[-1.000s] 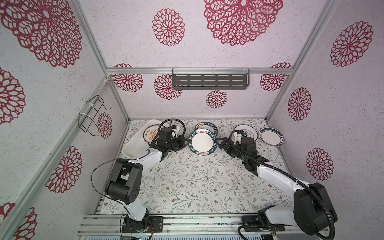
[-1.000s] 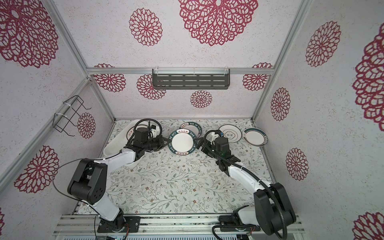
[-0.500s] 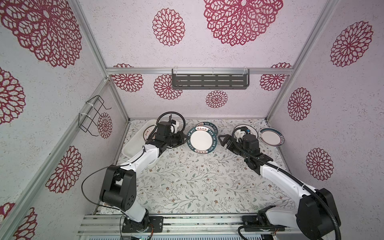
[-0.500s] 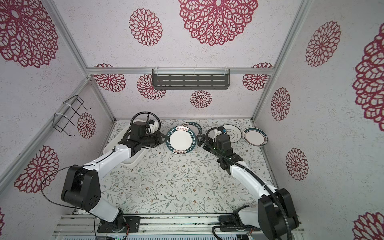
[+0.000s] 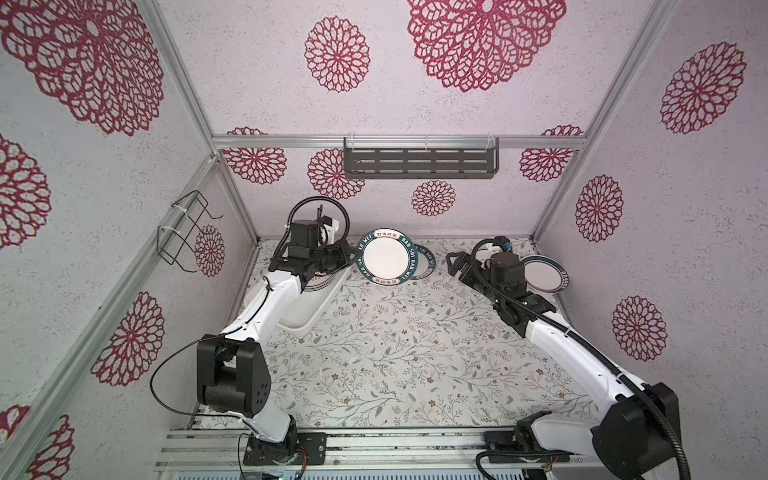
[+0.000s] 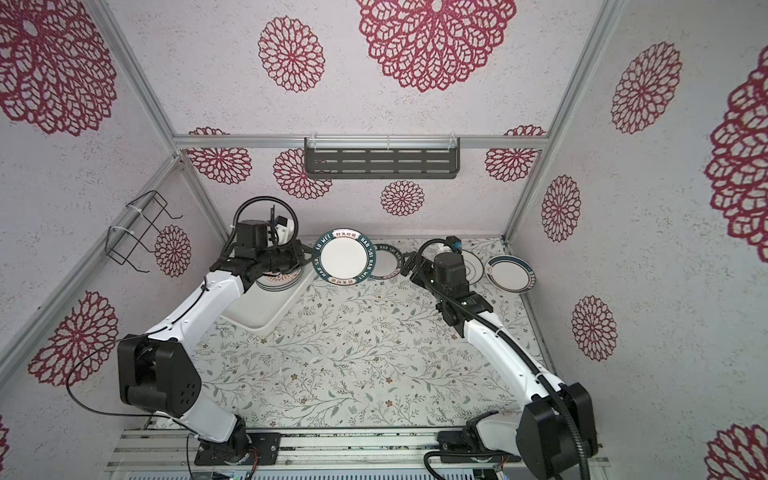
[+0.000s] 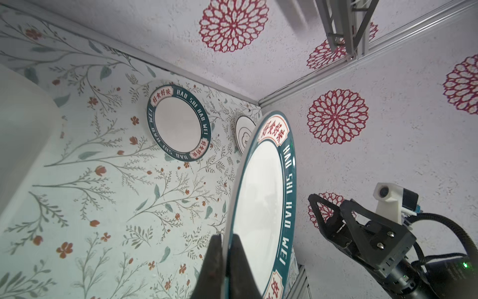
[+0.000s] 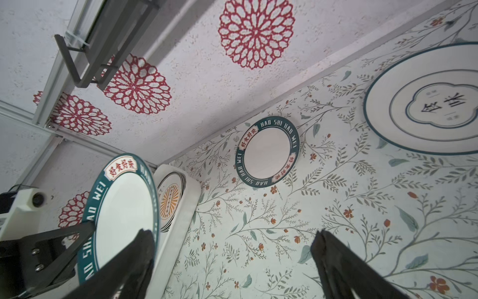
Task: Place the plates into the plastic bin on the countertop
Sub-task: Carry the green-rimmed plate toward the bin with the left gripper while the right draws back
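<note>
Held plate [image 5: 388, 258] is clamped at its rim by the left claw [image 7: 225, 236], jaws pinched shut on the edge. The plate is carried clear of the countertop [image 5: 415, 340], tilted, and sticks out ahead of the claw. The bin [image 5: 305, 311] is not ahead of that claw but behind and below it, under the wrist. Its long side runs roughly along the left arm [image 5: 266, 303]. A stack [image 6: 278, 282] of plates is already seen in the bin's far end, just under the wrist, and the end nearer the arm's base is bare. The plate is therefore judged to need drawing back over the bin and levelling before release. The left arm is reached forward, elbow low, wrist rolled so the plate's face is turned partly upward. The right claw [image 5: 455, 264] is spread wide and empty, near the held plate's far rim and well apart from the bin, so the left arm is much the nearer one. Still to be binned, flat on the countertop: a second lettered plate [image 8: 267, 152] ahead of the right claw, a ringed plate [image 8: 426, 101] beside that wrist, and a last plate [image 6: 511, 272] beyond it.
</note>
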`<state>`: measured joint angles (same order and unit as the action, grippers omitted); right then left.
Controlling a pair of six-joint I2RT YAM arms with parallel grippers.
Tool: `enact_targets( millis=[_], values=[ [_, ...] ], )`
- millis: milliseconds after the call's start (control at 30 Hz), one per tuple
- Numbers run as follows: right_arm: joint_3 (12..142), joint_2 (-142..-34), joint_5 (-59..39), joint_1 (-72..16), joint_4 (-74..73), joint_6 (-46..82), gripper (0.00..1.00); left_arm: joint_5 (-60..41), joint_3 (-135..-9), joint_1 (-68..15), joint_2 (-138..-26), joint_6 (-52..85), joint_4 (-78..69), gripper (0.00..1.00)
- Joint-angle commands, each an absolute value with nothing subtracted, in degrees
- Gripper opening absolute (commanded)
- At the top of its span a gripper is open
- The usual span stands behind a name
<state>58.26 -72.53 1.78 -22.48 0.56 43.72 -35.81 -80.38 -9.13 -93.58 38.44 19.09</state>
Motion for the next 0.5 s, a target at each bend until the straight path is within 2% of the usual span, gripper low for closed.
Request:
enact_targets(
  millis=[0,233,467],
  values=[
    [59.3,-71.1,6.8,-22.2,0.5,45.6,0.99,-39.1,-83.7,-6.7,-95.5,34.8,22.7,0.03],
    [58.6,-72.2,8.9,-22.2,-1.7,49.0,0.99,-41.6,-80.5,0.4,-92.8,34.7,22.1,0.03],
    [60.0,-74.5,8.8,-22.5,-2.5,49.7,0.99,-37.7,-79.1,2.8,-90.6,31.8,24.3,0.04]
  ],
)
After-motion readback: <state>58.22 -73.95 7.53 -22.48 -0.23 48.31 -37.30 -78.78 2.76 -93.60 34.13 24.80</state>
